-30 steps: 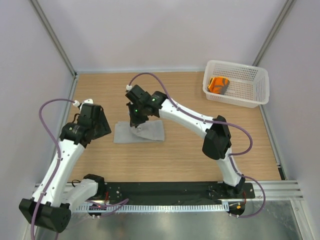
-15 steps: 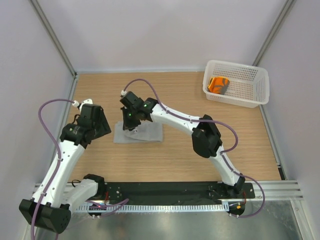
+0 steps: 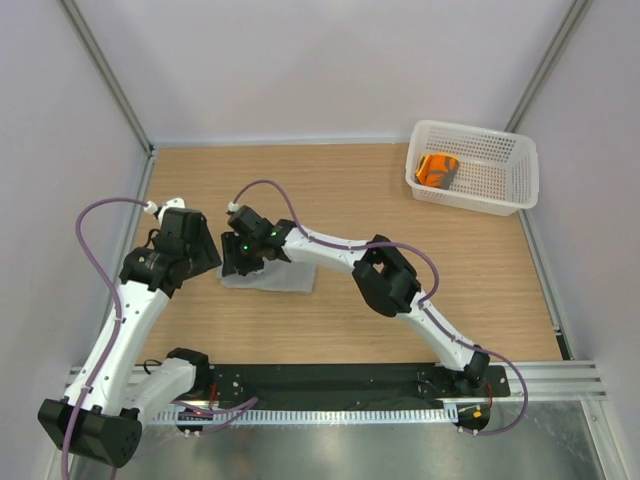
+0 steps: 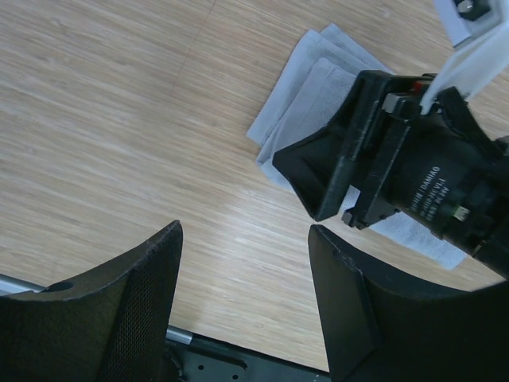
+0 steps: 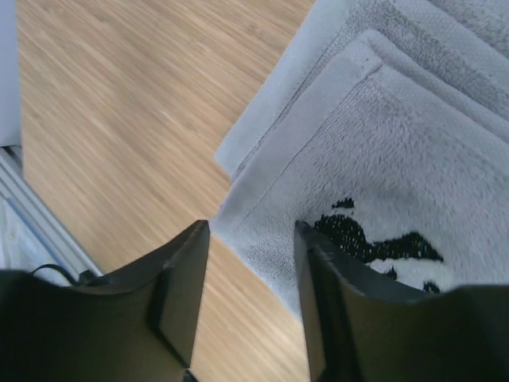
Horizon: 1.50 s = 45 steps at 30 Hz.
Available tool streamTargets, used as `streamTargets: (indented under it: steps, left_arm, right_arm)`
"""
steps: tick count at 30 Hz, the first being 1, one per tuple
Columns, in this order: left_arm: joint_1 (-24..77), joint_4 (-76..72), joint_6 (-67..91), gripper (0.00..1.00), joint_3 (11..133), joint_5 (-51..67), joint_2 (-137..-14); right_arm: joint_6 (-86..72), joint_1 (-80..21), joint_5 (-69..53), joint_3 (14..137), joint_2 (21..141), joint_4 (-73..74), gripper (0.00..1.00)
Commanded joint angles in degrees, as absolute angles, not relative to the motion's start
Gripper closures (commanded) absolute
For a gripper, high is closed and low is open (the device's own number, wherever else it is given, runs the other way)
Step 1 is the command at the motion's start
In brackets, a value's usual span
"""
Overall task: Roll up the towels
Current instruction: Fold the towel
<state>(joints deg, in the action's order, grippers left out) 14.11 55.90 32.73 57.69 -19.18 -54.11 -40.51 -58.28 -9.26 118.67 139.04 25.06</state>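
Observation:
A light-grey towel (image 3: 288, 279) lies folded flat on the wooden table, left of centre. My right gripper (image 3: 237, 264) hovers low over its left end. In the right wrist view the fingers stand apart, with the grey towel's (image 5: 398, 151) layered edge and bare wood showing between them; the right gripper (image 5: 253, 274) holds nothing. My left gripper (image 3: 198, 246) waits just left of the towel, open over bare wood (image 4: 246, 270). Its camera shows the grey towel (image 4: 306, 87) and the right gripper (image 4: 382, 171). An orange towel (image 3: 437, 170) sits rolled in the basket.
A white perforated basket (image 3: 500, 178) stands at the far right corner of the table. Grey walls with metal posts close in the left, back and right sides. A black rail with the arm bases runs along the near edge (image 3: 340, 380).
The right gripper moved down and leftwards, dragging the grey towel's end with it, and then opened its jaws. The left arm stayed still.

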Motion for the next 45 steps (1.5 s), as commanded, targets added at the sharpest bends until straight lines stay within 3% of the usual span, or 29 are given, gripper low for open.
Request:
streamTargets:
  steps: [1, 4, 9, 18, 22, 31, 40, 45]
  left_arm:
    - [13.71, 54.23, 33.13, 0.35, 57.57, -21.09, -53.79]
    - [13.71, 54.32, 33.31, 0.35, 57.66, -21.62, -53.96]
    - [13.62, 54.32, 33.22, 0.34, 57.74, -21.89, -55.19]
    - [13.62, 50.64, 32.7, 0.38, 62.31, -13.56, -67.14]
    - [13.19, 47.03, 31.91, 0.38, 65.56, -11.52, -75.04]
    - [7.65, 44.12, 30.32, 0.45, 74.97, -0.88, -96.67]
    - [6.42, 43.86, 30.5, 0.52, 74.88, 2.64, -104.94]
    - [6.42, 43.24, 31.55, 0.62, 73.83, 4.13, -106.79]
  right_arm:
    - [-40.35, -58.45, -10.46, 123.29, 140.09, 21.44, 0.45]
    - [-39.73, -57.83, -10.55, 128.38, 140.71, 23.63, 0.35]
    - [-39.11, -54.24, -10.37, 127.54, 134.22, 24.17, 0.31]
    - [-36.57, -47.91, -5.28, 102.77, 113.48, 27.86, 0.31]
    - [-36.91, -43.16, -9.64, 88.46, 108.2, 29.27, 0.34]
    - [-34.54, -40.43, -14.06, 79.28, 107.49, 27.25, 0.36]
    - [-33.49, -39.2, -15.99, 77.17, 108.81, 25.32, 0.37]
    - [-33.49, -38.94, -16.61, 75.68, 109.51, 23.47, 0.37]
